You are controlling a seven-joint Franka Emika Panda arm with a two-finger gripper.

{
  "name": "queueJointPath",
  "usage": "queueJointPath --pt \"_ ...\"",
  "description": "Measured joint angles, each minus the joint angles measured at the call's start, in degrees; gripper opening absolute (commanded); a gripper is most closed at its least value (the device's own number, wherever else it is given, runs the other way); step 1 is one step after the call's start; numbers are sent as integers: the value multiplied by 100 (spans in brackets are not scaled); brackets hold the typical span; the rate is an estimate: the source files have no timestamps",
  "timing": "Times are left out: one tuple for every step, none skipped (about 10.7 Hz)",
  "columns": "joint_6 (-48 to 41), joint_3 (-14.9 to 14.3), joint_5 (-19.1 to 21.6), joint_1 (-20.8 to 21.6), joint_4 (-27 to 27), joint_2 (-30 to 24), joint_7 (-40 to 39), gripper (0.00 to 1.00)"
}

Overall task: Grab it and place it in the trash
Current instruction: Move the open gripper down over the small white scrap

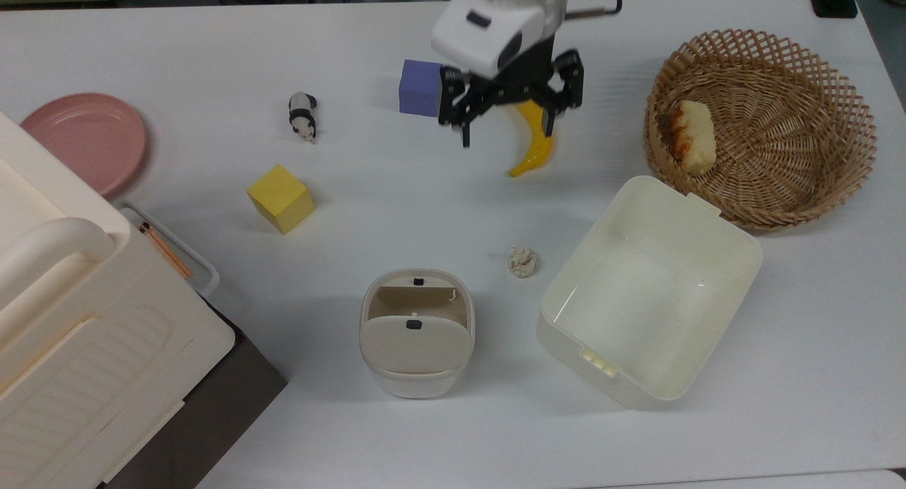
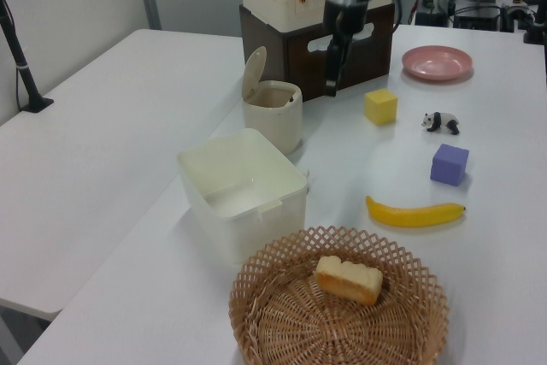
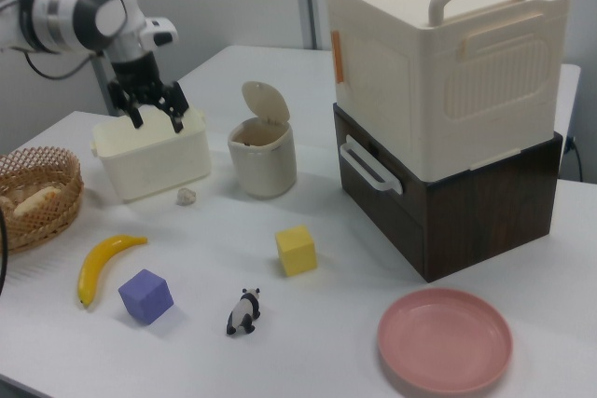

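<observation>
In the top view, the paper wad (image 1: 523, 262) lies on bare white table (image 1: 425, 192) between the small bin (image 1: 417, 342) and the lidless tub (image 1: 648, 291), nearer the tub's wall and touching neither. The bin's flap is swung up, leaving its mouth uncovered. The gripper (image 1: 506, 129) hangs well up the picture from the wad, over the banana (image 1: 535, 148) and beside the purple cube (image 1: 419, 87), its fingers spread wide with nothing between them; a broad strip of bare table lies between it and the wad. In the left view, the gripper (image 2: 331, 83) shows beyond the bin (image 2: 273, 114), in front of the dark cabinet (image 2: 342, 53); the tub (image 2: 242, 190) stands at the bin's near side. In the right view, the wad (image 3: 186, 197) sits just in front of the tub (image 3: 149, 157) and to the right view's left of the bin (image 3: 262, 156), with open tabletop towards the banana (image 3: 101, 263). The gripper (image 3: 156, 116) appears raised in front of the tub, fingers apart.
</observation>
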Motion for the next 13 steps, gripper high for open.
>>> queueJointPath --pt "106 -9 6 -2 1 198 -101 100" --pt "212 -10 6 -1 3 385 -214 96" --pt "254 -10 6 -2 3 500 -324 94" --pt "270 -10 6 -2 4 597 -468 93" --pt "312 -11 6 -2 3 693 -572 93" --pt "396 -11 6 -2 2 818 -682 92" --pt "508 -11 6 -3 0 945 -759 92" --pt "645 -11 6 -3 -2 1077 -777 91" --pt "826 -11 6 0 -2 1220 -804 90" --pt "1008 -9 6 7 -2 1367 -838 90" --pt "1120 -4 6 21 -2 1504 -841 88" --pt "1205 -2 6 42 -1 1633 -841 88" --pt "1305 0 6 68 0 1768 -841 86"
